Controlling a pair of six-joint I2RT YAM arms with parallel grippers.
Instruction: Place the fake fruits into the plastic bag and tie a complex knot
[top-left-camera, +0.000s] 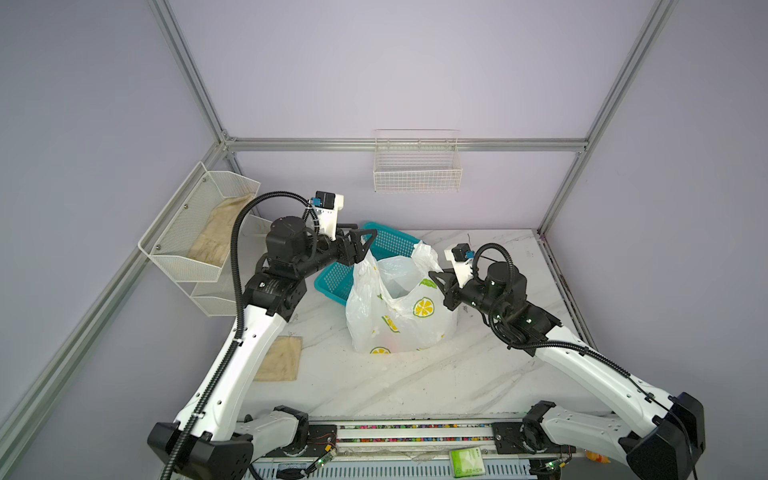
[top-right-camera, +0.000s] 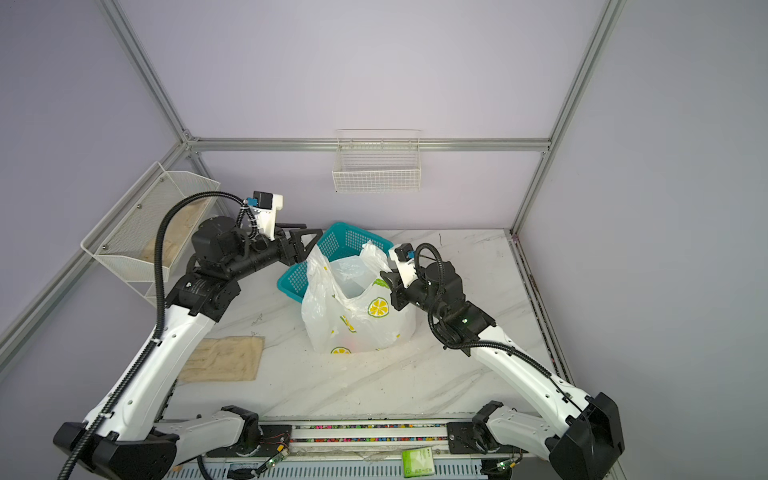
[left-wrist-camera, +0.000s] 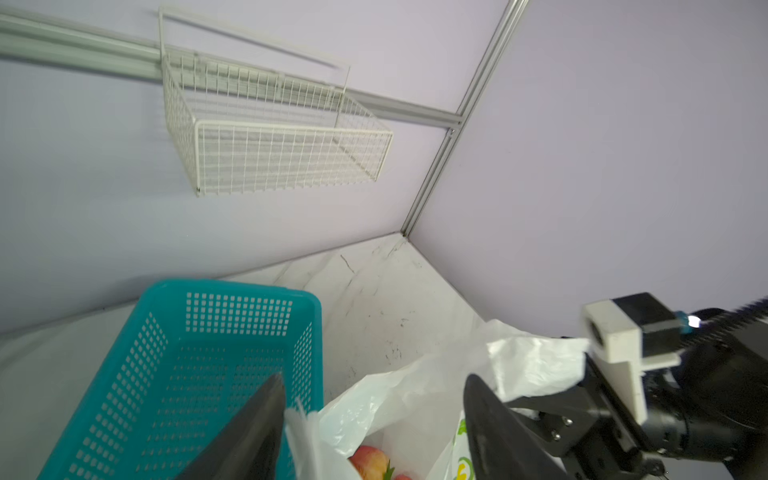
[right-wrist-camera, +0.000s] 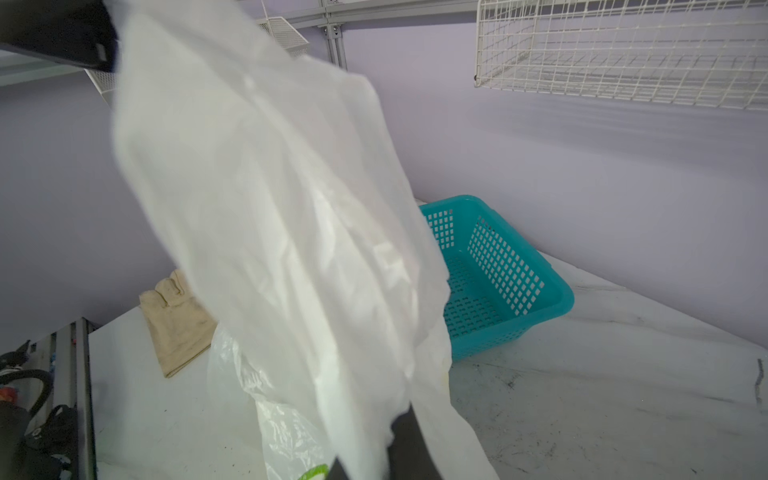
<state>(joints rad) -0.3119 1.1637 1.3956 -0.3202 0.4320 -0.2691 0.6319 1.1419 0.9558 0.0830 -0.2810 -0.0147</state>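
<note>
Plastic bag (top-left-camera: 399, 307) stands open just in front of teal basket (top-left-camera: 390, 241), w/ fake fruits (left-wrist-camera: 370, 459) inside at btm. R gripper (top-left-camera: 434, 277) clenched on bag rim. L gripper (left-wrist-camera: 374, 382) released, jaws apart, at basket-side handle.

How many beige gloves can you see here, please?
2: one glove on the table by the left arm, one glove in the mesh rack. More may be hidden.

Soft, even, bright light; faint shadows; wide-angle bowing at edges; plastic bag (right-wrist-camera: 266, 208) blurred close-up.
</note>
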